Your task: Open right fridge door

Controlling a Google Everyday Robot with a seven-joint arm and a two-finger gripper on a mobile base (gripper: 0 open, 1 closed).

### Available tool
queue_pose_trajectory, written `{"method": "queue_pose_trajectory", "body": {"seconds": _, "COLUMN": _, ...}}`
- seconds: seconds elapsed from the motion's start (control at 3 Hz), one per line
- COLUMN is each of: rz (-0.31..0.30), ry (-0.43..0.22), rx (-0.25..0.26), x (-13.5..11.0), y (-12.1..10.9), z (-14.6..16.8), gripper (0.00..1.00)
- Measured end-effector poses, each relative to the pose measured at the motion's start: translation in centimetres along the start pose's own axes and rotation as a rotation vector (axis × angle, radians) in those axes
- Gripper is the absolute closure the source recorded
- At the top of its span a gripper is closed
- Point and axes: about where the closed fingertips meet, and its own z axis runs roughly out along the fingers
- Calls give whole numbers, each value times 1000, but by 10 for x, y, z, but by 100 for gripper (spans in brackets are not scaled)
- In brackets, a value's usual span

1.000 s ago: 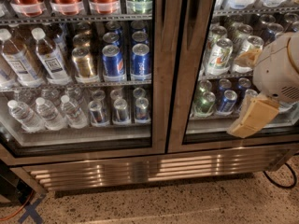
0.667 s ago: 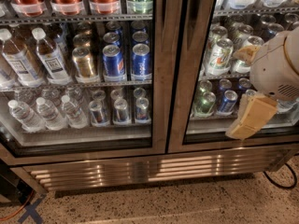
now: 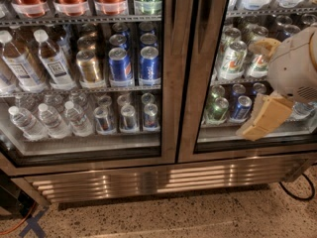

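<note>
Wide two-door stainless steel drinks fridge (image 3: 99, 168) fills the view, shot from above and in front, wire shelves packed with cans and bottles, slatted steel base grille (image 3: 148, 180) along the bottom. The right fridge door (image 3: 190, 108), a tall glass pane in a brushed steel frame, takes up the right half and sits shut, its inner edge running right beside the frame of the matching left glass door (image 3: 168, 83) at the centre. The white and tan gripper (image 3: 271, 103) is at the far right, in front of the right door's glass at lower-shelf height, well apart from the centre seam, partly cut by the picture's right edge; cannot tell how wide it stands, and cannot tell if it touches the glass. Blue Pepsi cans (image 3: 148, 63) and clear water bottles (image 3: 49, 120) sit behind the left door. Speckled stone floor (image 3: 173, 217) runs open in front of the grille; a black cable (image 3: 297, 195) loops at lower right, an orange cable (image 3: 15, 227) and blue tape cross (image 3: 34, 224) lie at lower left
</note>
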Motion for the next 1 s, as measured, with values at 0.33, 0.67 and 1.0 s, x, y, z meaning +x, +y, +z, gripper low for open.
{"method": "queue_pose_trajectory", "body": {"seconds": 0.33, "rz": 23, "ry": -111, "rx": 129, "x": 1, "y": -11, "z": -27, "gripper": 0}}
{"method": "queue_pose_trajectory", "body": {"seconds": 0.67, "rz": 35, "ry": -175, "rx": 225, "x": 3, "y": -10, "z": -63, "gripper": 0}}
{"method": "queue_pose_trajectory", "body": {"seconds": 1.0, "rz": 30, "ry": -192, "rx": 224, "x": -4, "y": -10, "z": -64, "gripper": 0}}
